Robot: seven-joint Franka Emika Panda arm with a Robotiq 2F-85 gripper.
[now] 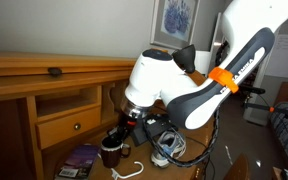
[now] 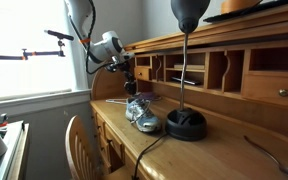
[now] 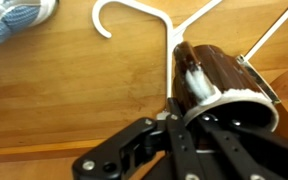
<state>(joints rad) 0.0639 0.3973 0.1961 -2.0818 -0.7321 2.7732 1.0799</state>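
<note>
Mug (image 3: 216,70), dark brown outside with a white rim, sits at the very tip of the gripper (image 3: 199,112). The jaws stand narrow and appear pinched on its rim. In the wrist view the mug's long axis runs away from the fingers toward the top of the picture, with the open mouth nearest the gripper. In an exterior view it hangs just under the wrist, low over the wooden desk (image 1: 199,172), though contact with the wood cannot be told. A white hanger (image 3: 170,35) lies on the desk just beyond the mug's base, and its wire passes close beside the mug. A pale shoe (image 3: 14,18) lies well apart to one side. A black lamp (image 2: 186,122) stands farther along the desk.
</note>
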